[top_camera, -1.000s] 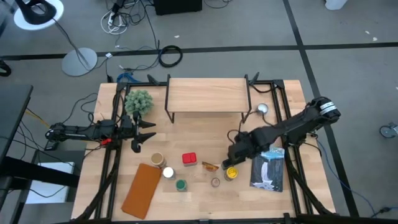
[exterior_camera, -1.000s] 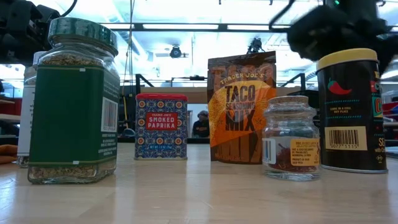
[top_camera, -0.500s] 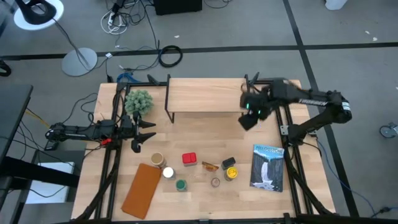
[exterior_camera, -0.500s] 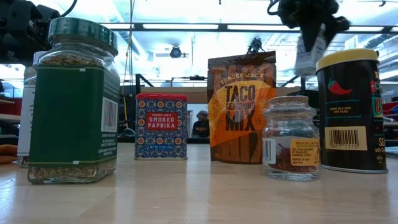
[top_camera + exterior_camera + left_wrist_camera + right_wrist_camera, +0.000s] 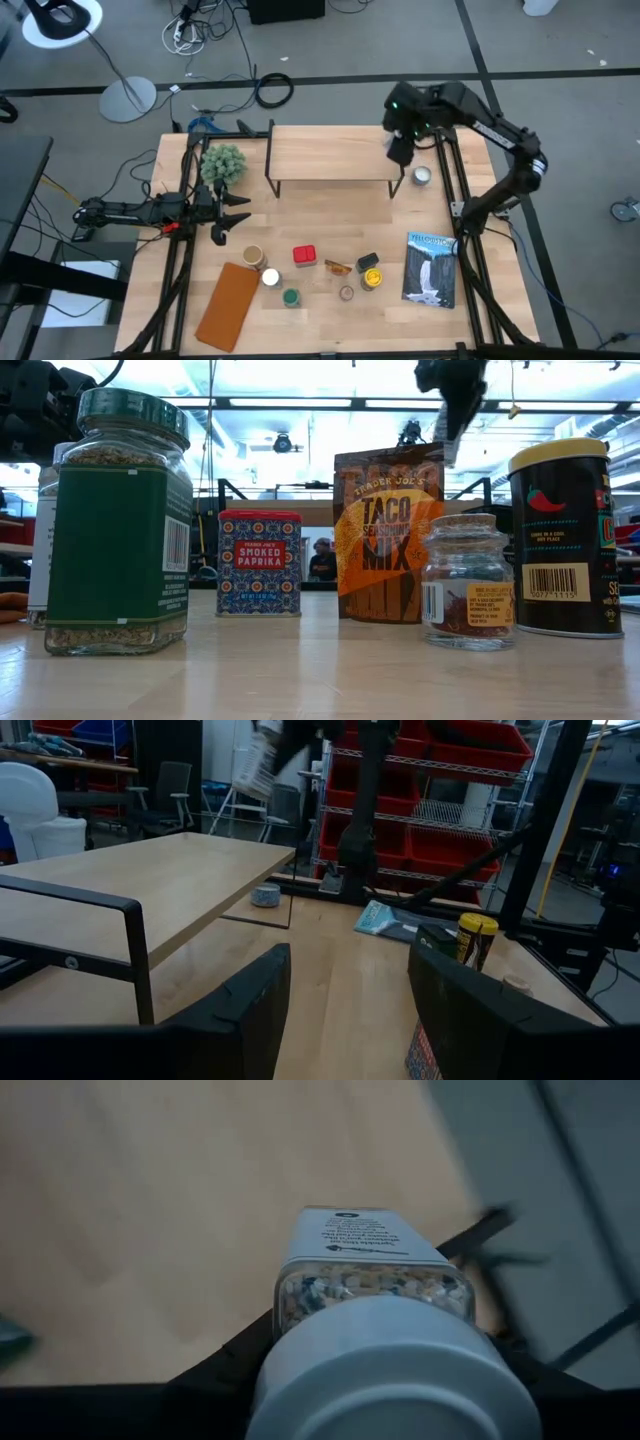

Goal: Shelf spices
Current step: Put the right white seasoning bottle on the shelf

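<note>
The right gripper is held in the air above the right end of the low light-wood shelf on thin black legs, which stands at the far middle of the wooden desk. Its jaws are pinched on a clear square-sided jar with a white lid and a white label, filled with pale mixed grains; in the right wrist view the jar is seen lid-first, with the light wood below it. In the low view the same jar is seen hanging high under the dark gripper, clear of the desk.

The left gripper is parked over the left side of the desk, near a small green bushy plant, with its jaws spread and nothing between them.

The other spices are gathered on the near half of the desk: a red square tin of smoked paprika, an amber taco seasoning packet, a black can with a yellow lid, a small black box just beside it, a small glass jar with a tan lid, a green-lidded glass jar, a white-lidded jar and a brown-topped jar.

A shallow round silver tin lies just right of the shelf. A blue-and-white flat packet lies at the right, and a flat brown leather-like pad at the near left.
</note>
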